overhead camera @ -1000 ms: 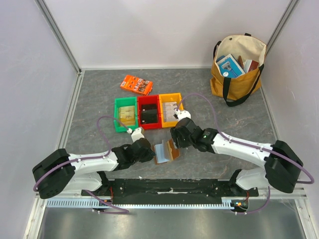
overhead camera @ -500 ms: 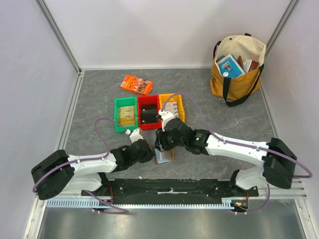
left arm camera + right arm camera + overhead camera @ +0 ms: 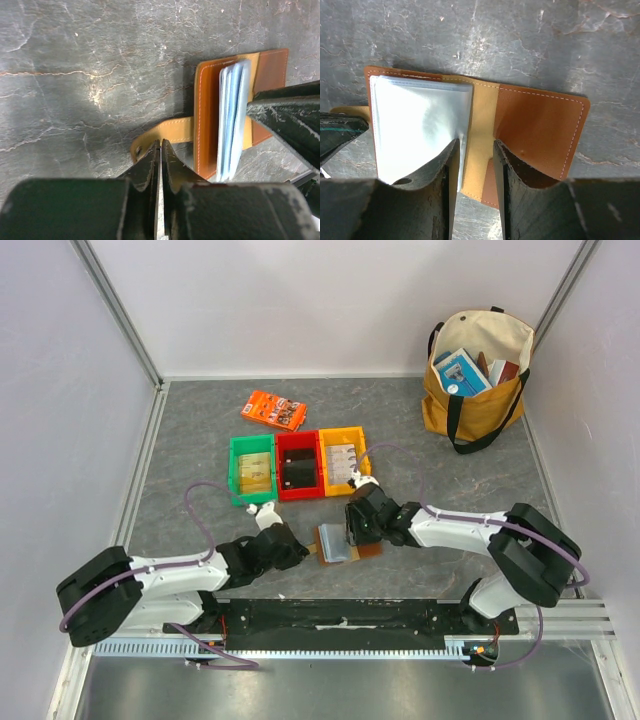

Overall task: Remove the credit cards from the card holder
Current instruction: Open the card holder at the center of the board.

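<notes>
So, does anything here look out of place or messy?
Nothing looks spilled or broken. The orange box lies skewed behind the neat row of bins. The card holder lies spread open on the table, its pale sleeves bulging up.

Left wrist view: strap [image 3: 170, 132] partly hidden under left gripper [image 3: 160, 150]. Right wrist view: card holder [image 3: 540, 130] near edge hidden behind right gripper [image 3: 475, 165]. Contents of sleeves [image 3: 415, 125] indiscernible.

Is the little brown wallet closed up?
No, the card holder lies spread open, with its pale blue sleeves showing on one half.
</notes>
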You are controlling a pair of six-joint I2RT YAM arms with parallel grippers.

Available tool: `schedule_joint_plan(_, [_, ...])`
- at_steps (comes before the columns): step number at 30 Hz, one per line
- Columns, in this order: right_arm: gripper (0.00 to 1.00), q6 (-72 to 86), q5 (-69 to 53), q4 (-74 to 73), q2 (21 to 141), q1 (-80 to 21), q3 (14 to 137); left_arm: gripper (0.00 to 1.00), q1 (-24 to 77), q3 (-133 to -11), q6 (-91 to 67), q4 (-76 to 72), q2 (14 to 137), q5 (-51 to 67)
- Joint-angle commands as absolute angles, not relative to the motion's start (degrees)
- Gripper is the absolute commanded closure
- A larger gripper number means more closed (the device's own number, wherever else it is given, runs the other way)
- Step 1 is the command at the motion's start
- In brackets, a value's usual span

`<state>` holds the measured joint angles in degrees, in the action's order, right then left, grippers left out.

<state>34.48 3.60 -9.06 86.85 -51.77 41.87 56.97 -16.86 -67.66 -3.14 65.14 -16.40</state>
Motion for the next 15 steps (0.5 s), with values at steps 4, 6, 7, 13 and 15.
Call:
schedule_joint_plan(4, [0.59,34.7,1.2,-3.8,86.7,-47.9,36.0,0.75,56.9,-15.3,-71.0,-4.0,62.1,-18.2])
schedule_joint_plan(6, [0.6,34.5,-1.5,-1.7,87.3,-47.5,34.9,0.65,56.9,-15.1,-71.3,-5.2,61.2,-17.7])
schedule_joint_plan(7, [0.6,34.5,-1.9,-1.3,87.5,-47.3,34.7,0.62,56.8,-15.0,-71.5,-5.9,61.0,-17.4])
schedule_joint_plan(13, [0.6,34.3,-4.7,1.7,88.8,-47.2,34.0,0.49,56.7,-15.6,-71.2,-10.2,61.7,-17.2])
schedule_joint_plan(15, [0.6,34.4,-5.4,2.3,88.9,-46.9,33.6,0.49,56.0,-15.6,-70.9,-10.9,62.8,-17.1])
